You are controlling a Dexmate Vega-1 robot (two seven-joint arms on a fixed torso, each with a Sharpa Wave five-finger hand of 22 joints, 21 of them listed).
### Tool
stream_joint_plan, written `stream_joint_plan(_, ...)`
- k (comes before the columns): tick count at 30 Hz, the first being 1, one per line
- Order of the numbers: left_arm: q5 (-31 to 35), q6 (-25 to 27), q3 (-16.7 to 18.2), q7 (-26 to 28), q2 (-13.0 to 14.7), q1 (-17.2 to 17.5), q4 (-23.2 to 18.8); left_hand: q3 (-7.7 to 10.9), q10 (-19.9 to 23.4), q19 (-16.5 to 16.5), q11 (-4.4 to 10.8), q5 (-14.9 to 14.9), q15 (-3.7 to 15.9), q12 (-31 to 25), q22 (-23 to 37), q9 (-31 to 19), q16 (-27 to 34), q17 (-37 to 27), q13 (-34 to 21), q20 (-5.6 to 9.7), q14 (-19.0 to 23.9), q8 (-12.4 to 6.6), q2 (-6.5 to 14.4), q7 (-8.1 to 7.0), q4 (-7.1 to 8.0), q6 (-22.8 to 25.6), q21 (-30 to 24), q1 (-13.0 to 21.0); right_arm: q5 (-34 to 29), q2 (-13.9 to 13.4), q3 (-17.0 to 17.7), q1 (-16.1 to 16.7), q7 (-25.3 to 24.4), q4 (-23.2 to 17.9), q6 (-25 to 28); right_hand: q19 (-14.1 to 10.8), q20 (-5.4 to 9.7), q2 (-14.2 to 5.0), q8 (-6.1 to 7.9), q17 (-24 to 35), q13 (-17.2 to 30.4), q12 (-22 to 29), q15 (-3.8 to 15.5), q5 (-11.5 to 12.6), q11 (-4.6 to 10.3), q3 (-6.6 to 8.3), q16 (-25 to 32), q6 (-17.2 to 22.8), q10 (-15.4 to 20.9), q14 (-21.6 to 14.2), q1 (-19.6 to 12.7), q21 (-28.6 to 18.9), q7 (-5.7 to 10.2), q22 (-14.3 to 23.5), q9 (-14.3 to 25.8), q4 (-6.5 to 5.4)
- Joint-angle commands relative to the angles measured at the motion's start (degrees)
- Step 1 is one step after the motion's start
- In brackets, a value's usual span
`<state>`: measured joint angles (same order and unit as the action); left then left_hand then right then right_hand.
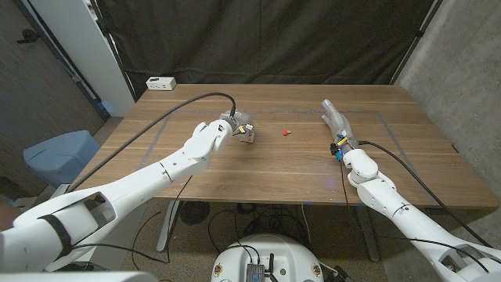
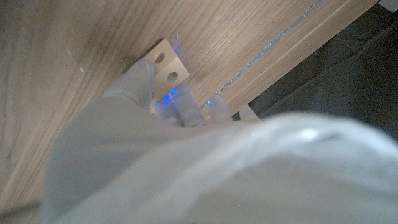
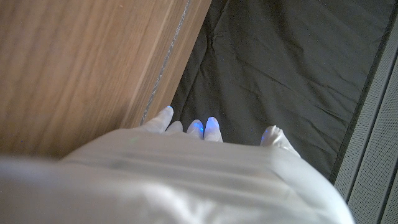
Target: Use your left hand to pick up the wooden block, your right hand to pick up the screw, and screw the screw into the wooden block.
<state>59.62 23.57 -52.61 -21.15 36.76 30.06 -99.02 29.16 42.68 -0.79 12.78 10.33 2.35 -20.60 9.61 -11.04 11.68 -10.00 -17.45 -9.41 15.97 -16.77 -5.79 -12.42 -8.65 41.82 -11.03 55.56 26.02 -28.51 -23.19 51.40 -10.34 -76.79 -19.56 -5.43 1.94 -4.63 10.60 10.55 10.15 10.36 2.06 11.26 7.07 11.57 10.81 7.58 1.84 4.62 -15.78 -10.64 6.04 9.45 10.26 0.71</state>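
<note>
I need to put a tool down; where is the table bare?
Bare wood lies near the front edge of the wooden table and behind the small red screw. It is crowded where the left hand meets the pale wooden block.

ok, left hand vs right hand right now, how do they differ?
The left hand is at the wooden block, its fingers on it; the right hand touches nothing. The left hand's fingers curl down over the block; the right hand's fingers reach straight out toward the table's far edge. The red screw lies between them, nearer the left hand. Both are over the wooden table.
</note>
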Motion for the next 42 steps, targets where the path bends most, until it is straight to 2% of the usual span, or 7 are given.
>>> stream_joint_plan(1,-0.70,1.56,1.10,0.89,-0.16,0.87,-1.81,-0.34,0.78,0.25,-0.08,-0.31,4.22,-0.23,0.19,-0.14,0.38,-0.26,-0.32,-0.28,0.59,-0.53,0.17,0.06,-0.06,0.75,-0.03,0.36,-0.27,-0.69,0.24,0.24,-0.21,-1.06,0.35,-0.12,0.44,-0.60,0.37,0.07,0.18,0.37,1.64,0.29,0.17,0.01,0.34,0.35,0.35,-0.26,0.21,-0.29,0.05,0.29,0.13,0.25)
stream_joint_plan(8,-2.34,2.94,2.43,1.89,-0.22,1.95,-3.42,-0.55,1.56,0.51,-0.08,-0.32,4.41,-0.38,0.19,-0.13,0.39,-0.28,-0.49,-0.21,1.06,-0.68,0.34,0.08,0.03,1.71,-0.03,0.28,-0.73,-1.60,0.32,0.60,-0.44,-2.55,1.23,-0.14,0.45,-0.64,0.44,0.07,0.18,0.44,1.61,0.29,-0.03,0.03,0.34,0.58,0.59,-0.27,0.26,-0.30,0.00,0.29,0.13,0.31)
stream_joint_plan(31,-16.54,6.56,7.70,9.84,-1.27,5.28,-6.15,-0.99,2.49,0.93,-0.09,-0.34,4.25,-0.42,0.20,-0.10,0.33,-0.30,-0.72,-0.25,1.65,-0.85,0.37,0.06,0.07,3.18,-0.04,0.13,-2.45,-5.87,0.16,0.36,0.54,-8.32,6.49,-0.25,0.52,-0.73,0.39,0.08,0.19,0.35,1.51,0.28,0.06,0.08,0.23,0.65,0.55,0.00,0.40,-0.33,0.02,0.29,0.14,0.45)
stream_joint_plan(42,-25.65,4.06,10.41,16.65,-1.03,7.14,-6.53,-1.24,2.89,1.38,-0.08,-0.30,4.44,-0.38,0.21,-0.07,0.47,-0.30,-0.85,-0.27,2.47,-0.82,0.22,0.05,-0.04,3.73,-0.12,0.22,-2.96,-8.96,0.25,0.23,2.28,-11.34,9.37,-0.43,0.63,-0.94,0.33,0.02,0.20,0.21,1.45,0.32,0.06,0.30,0.10,0.61,0.22,0.31,0.12,-0.37,0.14,0.28,0.13,0.75)
